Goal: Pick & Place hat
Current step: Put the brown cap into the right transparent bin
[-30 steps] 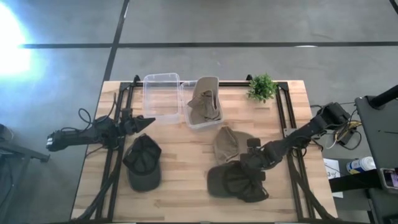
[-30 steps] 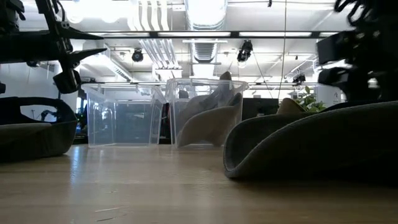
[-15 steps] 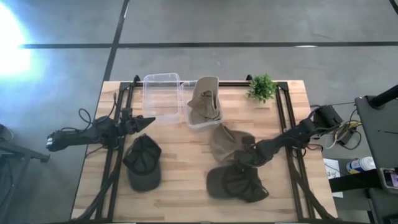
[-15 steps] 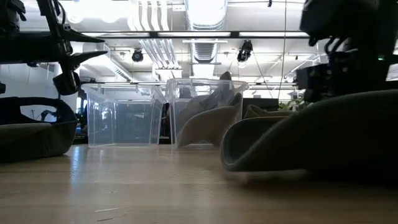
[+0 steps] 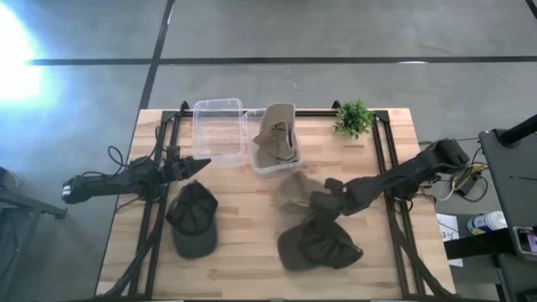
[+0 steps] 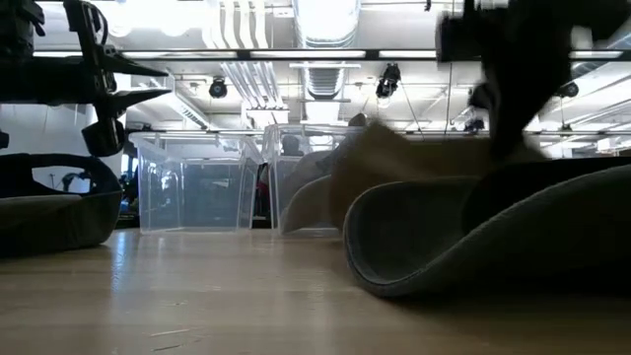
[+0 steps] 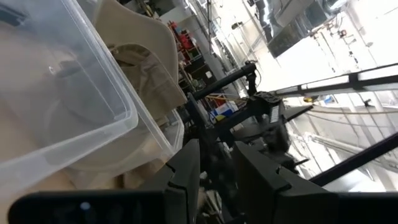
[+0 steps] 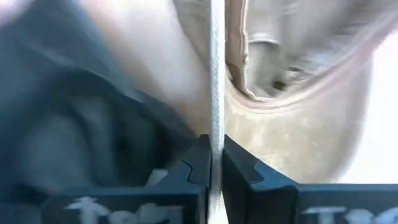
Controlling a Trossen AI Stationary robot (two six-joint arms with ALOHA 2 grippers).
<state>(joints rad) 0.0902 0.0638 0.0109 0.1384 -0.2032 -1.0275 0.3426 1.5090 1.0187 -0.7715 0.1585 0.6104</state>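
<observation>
A tan hat (image 5: 292, 190) lies mid-table, blurred, with my right gripper (image 5: 321, 201) shut on its right side. In the low view the tan hat (image 6: 394, 158) shows above a dark olive hat (image 6: 493, 237). That dark hat (image 5: 317, 245) rests on the table just nearer than the gripper. A second dark hat (image 5: 193, 220) lies crown down at the left. Just beyond it, above the table, my left gripper (image 5: 201, 163) stands open with nothing between its fingers. My right gripper pinches a thin edge of the tan hat (image 8: 216, 93) between its two fingers (image 8: 239, 168); brim or rim, I cannot tell. The arm reaches in from the table's right. The hat spreads beyond the fingertips toward the left. Whether it hangs clear of the table cannot be told.
At the far middle stand two clear bins: an empty one (image 5: 218, 134) and one (image 5: 252, 159) holding another tan hat (image 5: 275, 138). A small green plant (image 5: 354, 117) sits at the far right. Black rails (image 5: 379, 159) run along both table sides.
My right gripper has left the dark olive hat, gone slightly left to the tan hat, and shut on its edge. The tan hat has shifted left with it and risen in the low view. The dark hat has sagged slightly.
</observation>
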